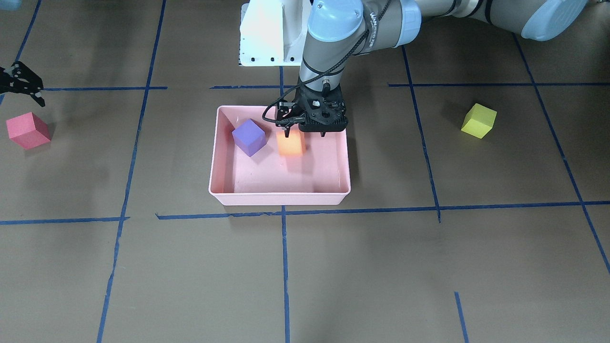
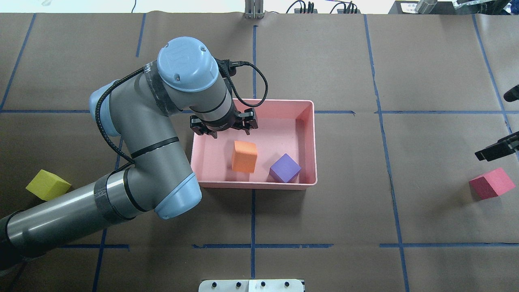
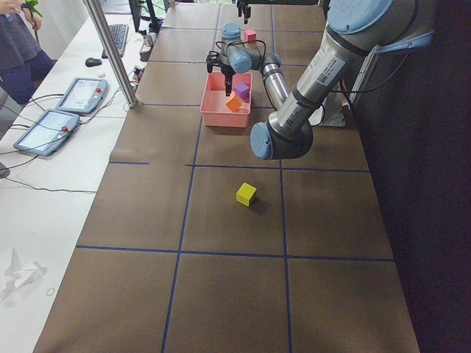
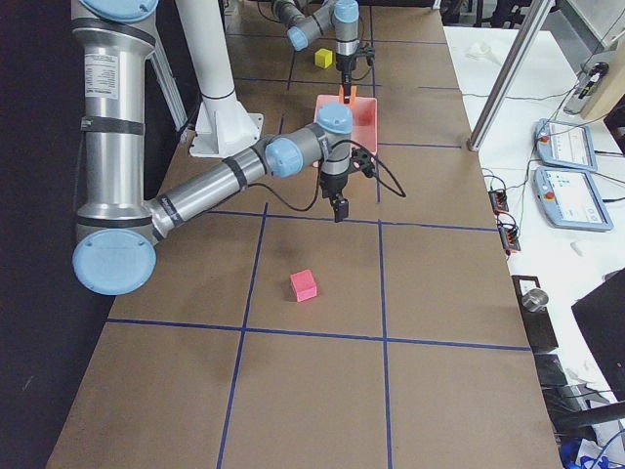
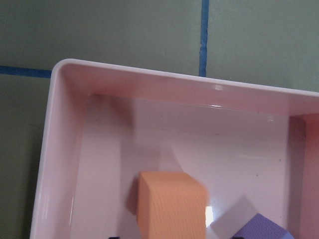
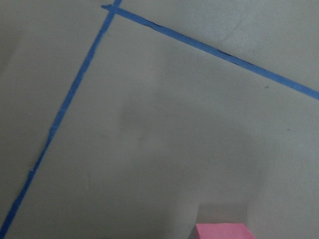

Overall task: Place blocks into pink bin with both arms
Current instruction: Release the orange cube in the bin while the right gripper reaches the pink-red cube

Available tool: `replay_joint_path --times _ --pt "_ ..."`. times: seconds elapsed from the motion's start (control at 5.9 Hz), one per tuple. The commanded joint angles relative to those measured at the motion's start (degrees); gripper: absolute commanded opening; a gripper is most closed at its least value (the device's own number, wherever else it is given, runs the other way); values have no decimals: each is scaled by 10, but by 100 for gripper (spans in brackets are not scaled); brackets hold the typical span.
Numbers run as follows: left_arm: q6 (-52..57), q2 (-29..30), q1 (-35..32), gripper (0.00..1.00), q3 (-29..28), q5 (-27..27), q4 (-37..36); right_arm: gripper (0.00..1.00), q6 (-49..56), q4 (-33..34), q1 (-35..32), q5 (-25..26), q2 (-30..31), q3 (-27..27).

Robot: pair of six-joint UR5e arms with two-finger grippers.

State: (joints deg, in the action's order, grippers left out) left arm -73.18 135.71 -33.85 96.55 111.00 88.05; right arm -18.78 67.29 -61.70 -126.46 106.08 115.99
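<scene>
Over the pink bin (image 1: 281, 199) the left claw (image 1: 305, 135) hangs spread wide, nothing between its fingers. The orange block (image 1: 290, 143) sits just below it inside the bin, looking slightly tilted in the left side view. It reads as released, not held; can't tell if it lies flat. The purple block (image 1: 249, 136) is also inside, beside the orange one, near but apart. Two blocks are out on the tabletop, both well apart from the bin: the yellow-green block (image 1: 478, 120) on the left arm's side, the red block (image 1: 27, 130) on the right arm's side. The right claw (image 1: 28, 88) hovers near the red block, probably lining up a pick. It is wide open. Task looks about half done.
</scene>
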Motion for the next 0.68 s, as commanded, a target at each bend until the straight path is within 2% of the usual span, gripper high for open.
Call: replay_joint_path --times 0.0,0.51 --pt "-2 2 1 100 1 -2 -1 100 -36 -158 11 3 45 -90" --pt "-3 2 1 100 4 -4 0 100 -35 -161 62 25 43 -144"
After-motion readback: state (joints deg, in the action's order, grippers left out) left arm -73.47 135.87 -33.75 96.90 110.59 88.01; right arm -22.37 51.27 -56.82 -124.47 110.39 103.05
